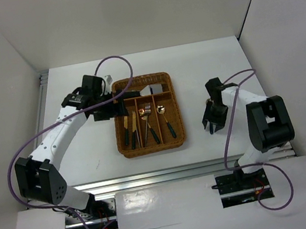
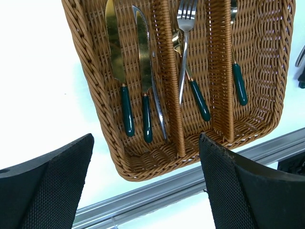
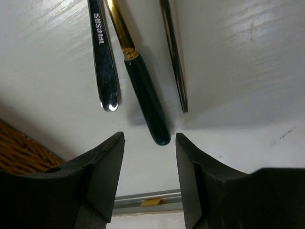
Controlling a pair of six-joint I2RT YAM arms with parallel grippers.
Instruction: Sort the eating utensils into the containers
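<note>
Left pincer wide, empty, above tray mid-worktop; knives, forks, spoon inside. Right pincer, 3 o'clock of tray, parted around green-handled utensil end, not gripping.

A robotics lab test cell: the left arm and right arm, both white machines, are standing bolted at the near edge of a white desk, which plain white panels are boxing in along its far, left and right edges. Aluminium rails are running along the near edge, purple cables are looping overhead, and a wicker cutlery tray is sitting mid-desk.
</note>
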